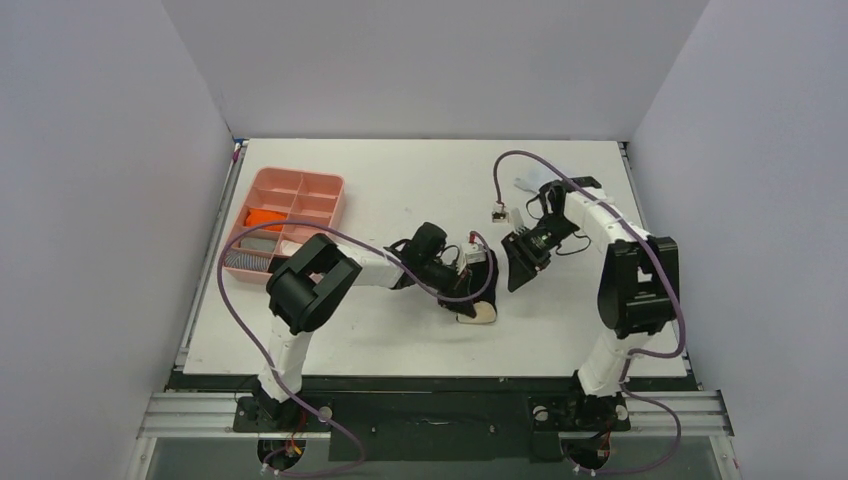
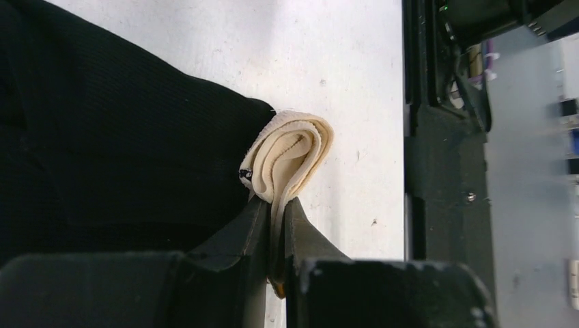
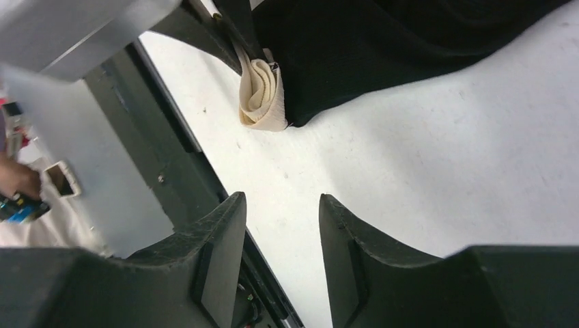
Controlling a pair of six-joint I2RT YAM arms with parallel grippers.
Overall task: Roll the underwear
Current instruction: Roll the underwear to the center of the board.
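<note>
Jaws of left gripper (image 2: 276, 212) pinch shut on the rolled beige waistband (image 2: 290, 154) of the black underwear (image 2: 123, 137), which lies mid table (image 1: 400, 170), toward the near edge. Right gripper (image 3: 282, 225) hangs open and empty just right of it. Cloth looks light, limp and springy, so it likely unrolls if released. Best hold is the thicker waistband. Orange underwear (image 1: 265, 216) sits in pink tray (image 1: 300, 178), far left.

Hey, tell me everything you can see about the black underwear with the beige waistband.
The black underwear is soft, finely ribbed knit cloth, lying on the white table. Its beige waistband is curled into a loose multi-layered roll at one end. The left gripper is shut on that waistband's edge, pinching it between both fingers. The right gripper is open, apart from it.
</note>
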